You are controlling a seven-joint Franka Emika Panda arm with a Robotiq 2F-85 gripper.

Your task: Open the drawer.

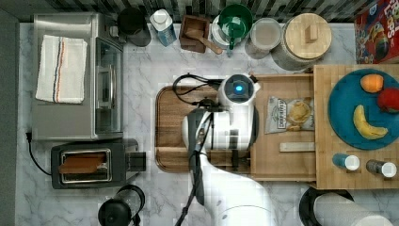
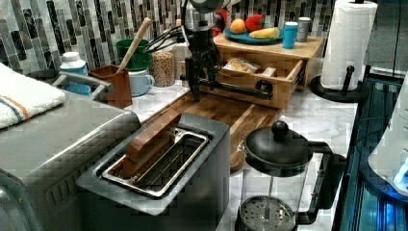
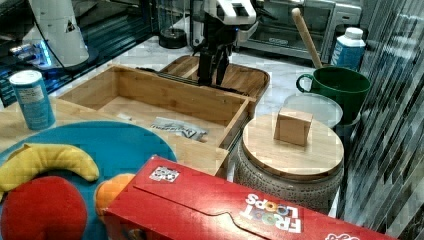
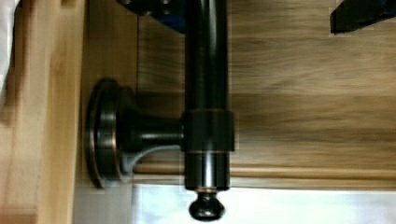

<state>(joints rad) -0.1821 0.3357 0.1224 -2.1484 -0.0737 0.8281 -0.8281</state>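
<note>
One hand [image 2: 201,77], at the upper centre of the left view, sits at the black bar handle [image 2: 235,88]; it is not clasping the bar. The drawer [image 1: 282,127], right of centre in the top view, stands pulled well out, a chip bag [image 1: 289,114] inside. The walnut tray [image 1: 171,127] on the desk [image 1: 141,70] lies under the handle.

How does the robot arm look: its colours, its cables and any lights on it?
The white, rounded robot arm has dark joint bands and a glowing blue light on its wrist. Black cables loop beside it and run down its side. The black gripper hangs below.
</note>
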